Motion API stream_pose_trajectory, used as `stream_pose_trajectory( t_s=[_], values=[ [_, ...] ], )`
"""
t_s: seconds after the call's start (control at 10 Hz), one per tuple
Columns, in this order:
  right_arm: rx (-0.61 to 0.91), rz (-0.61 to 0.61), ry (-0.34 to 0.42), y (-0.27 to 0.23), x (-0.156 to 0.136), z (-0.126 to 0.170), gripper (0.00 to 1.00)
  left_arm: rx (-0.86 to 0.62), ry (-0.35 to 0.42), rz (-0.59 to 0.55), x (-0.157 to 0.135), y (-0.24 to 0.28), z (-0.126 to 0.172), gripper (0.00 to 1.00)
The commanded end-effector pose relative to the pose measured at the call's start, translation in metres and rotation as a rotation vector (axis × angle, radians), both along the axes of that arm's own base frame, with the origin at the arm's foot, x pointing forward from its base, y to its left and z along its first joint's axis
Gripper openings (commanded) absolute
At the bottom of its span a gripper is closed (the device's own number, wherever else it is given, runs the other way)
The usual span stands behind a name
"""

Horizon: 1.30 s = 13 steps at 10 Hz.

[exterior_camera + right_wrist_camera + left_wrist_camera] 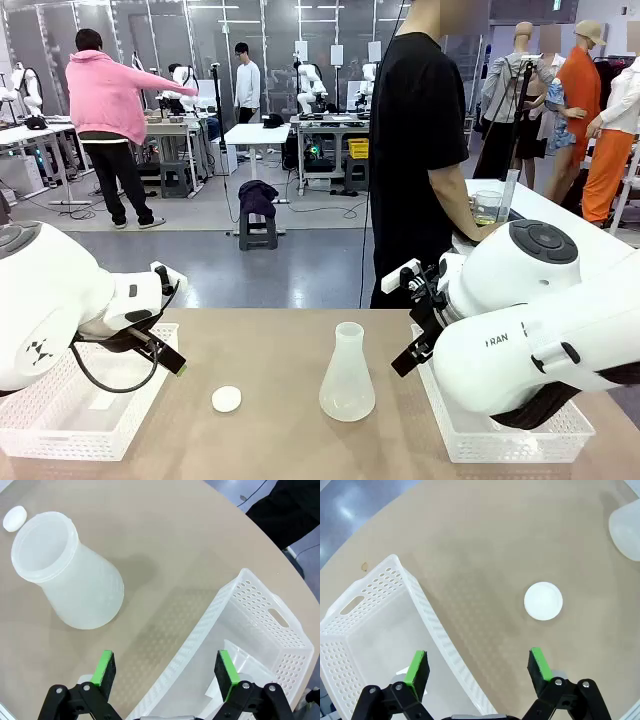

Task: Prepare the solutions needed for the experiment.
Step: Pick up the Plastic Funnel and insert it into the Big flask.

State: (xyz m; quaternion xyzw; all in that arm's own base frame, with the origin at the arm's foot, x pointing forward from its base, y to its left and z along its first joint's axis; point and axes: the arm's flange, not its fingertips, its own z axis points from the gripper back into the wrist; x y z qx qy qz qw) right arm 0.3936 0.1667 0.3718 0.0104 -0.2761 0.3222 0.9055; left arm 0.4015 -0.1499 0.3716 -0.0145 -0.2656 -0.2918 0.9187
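Left gripper [479, 666] and right gripper [165, 667]: fingers spread wide, nothing held. Solution [487, 215] is a shallow yellowish layer in a beaker [488, 203] next to the person [415, 150], across the table at 1 o'clock from the flask [347, 385]. Flask is upright at table centre, mouth open. It sits at 9 o'clock from the right fingers, so the right arm is nearer. Cap [543, 601] is at 4 o'clock from the left fingers. My read: the liquid has to reach the flask first.

A glossy grey floor [310, 265] spreads around a small white table [256, 134]. In front of that table stands a dark stool [258, 232]; behind it runs a glass-panelled wall [260, 30]; to its right sits a yellow crate [357, 148].
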Motion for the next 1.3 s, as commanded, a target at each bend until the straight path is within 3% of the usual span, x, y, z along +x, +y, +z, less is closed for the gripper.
stream_pose_trajectory(
  t_s=[0.0,1.2],
  values=[
    [0.000,0.000,0.000,0.0000,0.0000,0.0000,1.00,0.000,0.000,0.000,-0.0001,-0.0002,0.0000,1.00],
    [0.000,0.000,0.000,0.0000,0.0000,0.0000,1.00,0.000,0.000,0.000,-0.0001,-0.0002,0.0000,1.00]
  ],
)
